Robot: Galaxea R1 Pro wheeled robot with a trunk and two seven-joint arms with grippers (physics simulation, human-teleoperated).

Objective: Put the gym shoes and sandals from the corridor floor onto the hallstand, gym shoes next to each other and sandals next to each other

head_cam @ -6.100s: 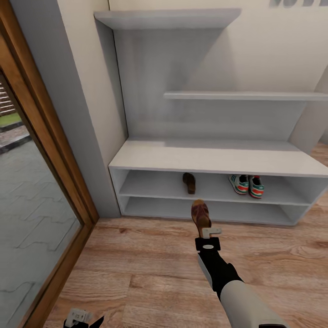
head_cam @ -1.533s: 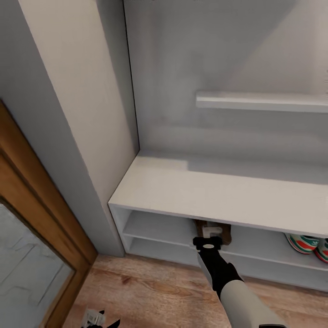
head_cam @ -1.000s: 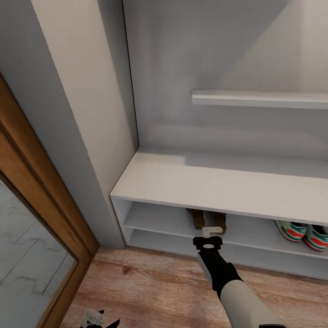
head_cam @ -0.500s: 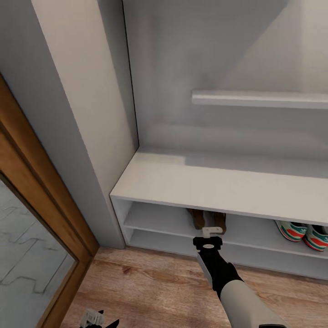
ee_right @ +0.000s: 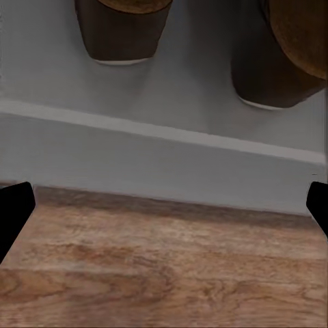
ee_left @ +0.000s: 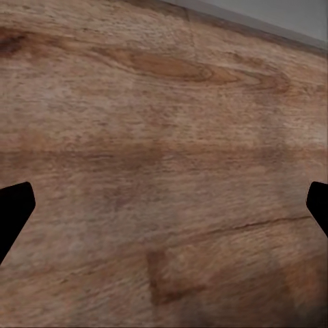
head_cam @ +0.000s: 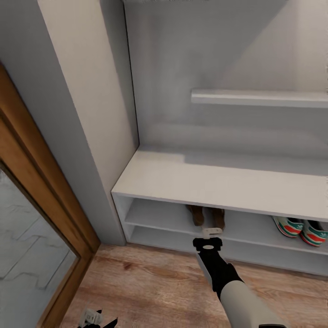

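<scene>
Two dark brown sandals (head_cam: 197, 214) (head_cam: 217, 217) lie side by side on the upper shoe shelf of the pale hallstand (head_cam: 218, 182). Their heels (ee_right: 123, 31) (ee_right: 287, 48) show close up in the right wrist view, past the shelf's front edge. The two gym shoes (head_cam: 287, 226) (head_cam: 314, 232) sit together further right on the same shelf. My right gripper (head_cam: 211, 231) (ee_right: 164, 205) hovers just in front of the sandals, open and empty. Low at the left, my left gripper (head_cam: 98, 318) (ee_left: 164, 205) hangs open over the wood floor (ee_left: 164, 137).
A floating wall shelf (head_cam: 259, 98) juts out above the bench. A grey wall pillar (head_cam: 86, 136) and a wooden door frame (head_cam: 41, 182) with glass stand to the left. Plank floor (head_cam: 155, 282) runs in front of the hallstand.
Six seconds ago my right gripper held a sandal over the floor; now that sandal lies on the shelf beside the other and the gripper is free. The view has moved closer and shifted slightly.
</scene>
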